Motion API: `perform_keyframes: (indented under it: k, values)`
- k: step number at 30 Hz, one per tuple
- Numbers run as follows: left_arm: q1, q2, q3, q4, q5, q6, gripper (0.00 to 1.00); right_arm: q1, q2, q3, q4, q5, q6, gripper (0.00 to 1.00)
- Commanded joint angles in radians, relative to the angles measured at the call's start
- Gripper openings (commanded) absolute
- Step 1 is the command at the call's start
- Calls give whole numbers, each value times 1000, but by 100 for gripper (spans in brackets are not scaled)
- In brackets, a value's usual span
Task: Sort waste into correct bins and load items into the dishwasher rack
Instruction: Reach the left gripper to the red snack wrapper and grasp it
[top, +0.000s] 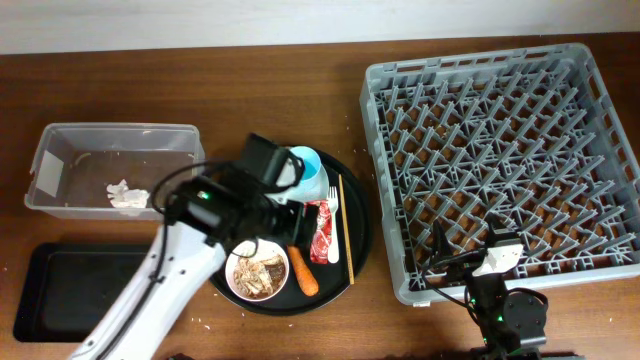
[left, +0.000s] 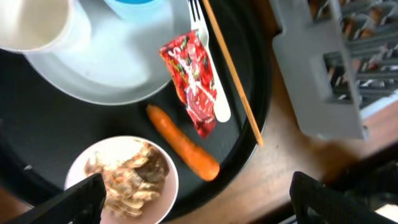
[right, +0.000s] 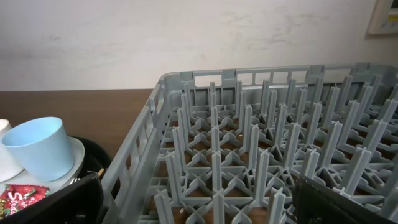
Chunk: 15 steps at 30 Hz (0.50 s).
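Nearest, holding the right gripper (right: 199, 198) wide, gripping nothing, at the near left corner of the rack (top: 372, 130) and pointing across the upright pegs. Showing the black bin (top: 70, 285) sitting at the near left of the surface (top: 380, 320). Hanging the left gripper (left: 196, 186) above the round tray (left: 37, 137), fingers spread wide apart and likewise gripping nothing. Carrying on that tray's near side the bowl (left: 84, 163) with scraps (left: 127, 177) heaped inside, and the carrot (left: 183, 144) lying just right of it. Showing, a little farther back, the wrapper (left: 191, 81) lying partly over the fork (left: 219, 106), with the chopstick (left: 231, 71) just right of both. Bearing behind these the plate (left: 106, 68), with the blue cup (right: 38, 152) standing upright on it and the cream cup (left: 28, 25) at its left edge. Showing, at the far left, the tub (top: 115, 128) with the napkin (top: 127, 197) lying on its floor, well apart from the round tray.
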Motion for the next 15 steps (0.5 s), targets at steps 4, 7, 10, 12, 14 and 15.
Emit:
perform_keyframes:
  k: [4,7,10,12,14,15]
  values:
    - [-100,4,-192,203,-34,-175,90,-5,-3,-5,-4,2,0,99]
    - [-135,4,-265,304,-35,-202,89,-5,-3,-5,-4,2,0,99]
    - [-142,4,-316,389,-61,-231,99,-5,-3,-5,-4,2,0,99]
    - [-142,4,-322,412,-61,-230,99,-5,-3,-5,-4,2,0,99]
    - [-142,4,-322,429,-61,-226,84,-5,-3,-5,-4,2,0,99]
    - [-145,4,-322,433,-61,-266,72,-5,-3,-5,-4,2,0,99]
